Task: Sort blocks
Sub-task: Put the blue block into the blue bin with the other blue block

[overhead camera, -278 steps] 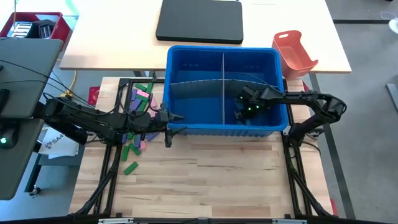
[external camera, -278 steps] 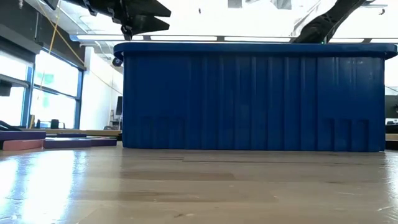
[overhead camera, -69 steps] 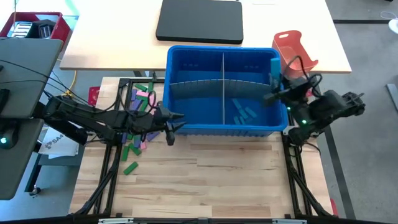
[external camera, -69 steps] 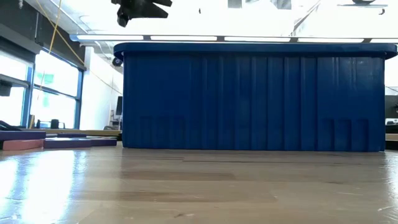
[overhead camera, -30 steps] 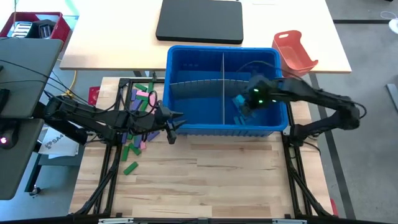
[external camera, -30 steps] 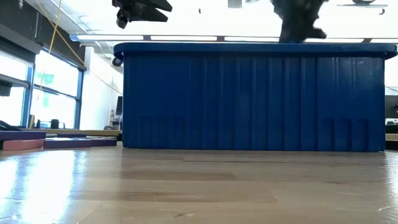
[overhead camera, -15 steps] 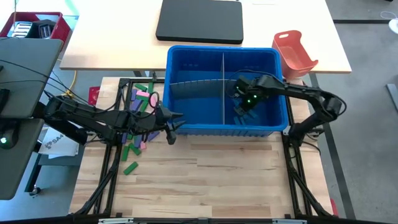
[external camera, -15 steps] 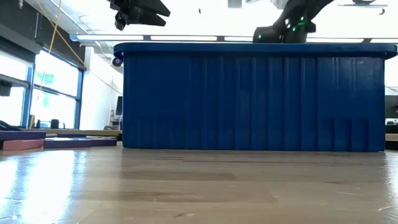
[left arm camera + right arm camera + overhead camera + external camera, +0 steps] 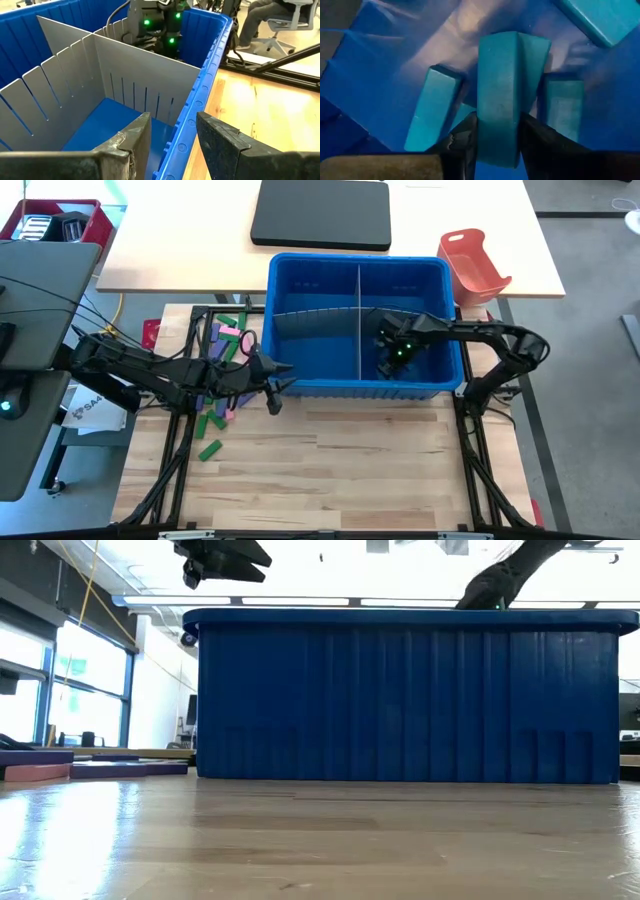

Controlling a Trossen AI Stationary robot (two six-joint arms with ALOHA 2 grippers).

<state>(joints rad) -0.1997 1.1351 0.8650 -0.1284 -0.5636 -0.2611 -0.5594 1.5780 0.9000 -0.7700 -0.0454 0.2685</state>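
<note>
Two arms: both at blue bin [image 9: 300, 280], left at its near-left corner, right inside its right half.
Loose blocks [image 9: 222, 375]: green, pink, purple pieces scattered on table left of bin, partly under left arm; one green piece lies nearer the table's front, apart from the rest.
Left gripper [image 9: 172, 137]: hovers above bin's near rim, fingers [image 9: 132, 145] parted a moderate gap, nothing between them; rim edge shows in the gap.
Divider [image 9: 100, 75]: grey slotted sheets upright in bin, splitting it into compartments; left near compartment floor bare where visible.
Right gripper [image 9: 497, 145]: low in right near compartment, clamped on a blue block [image 9: 500, 100], narrow grip, block upright between the fingers.
Blue pieces [image 9: 432, 107]: several more lying on the bin floor just beyond and beside the held one.
Tray [image 9: 472, 265]: orange-red, on far table just right of the bin's far corner.
</note>
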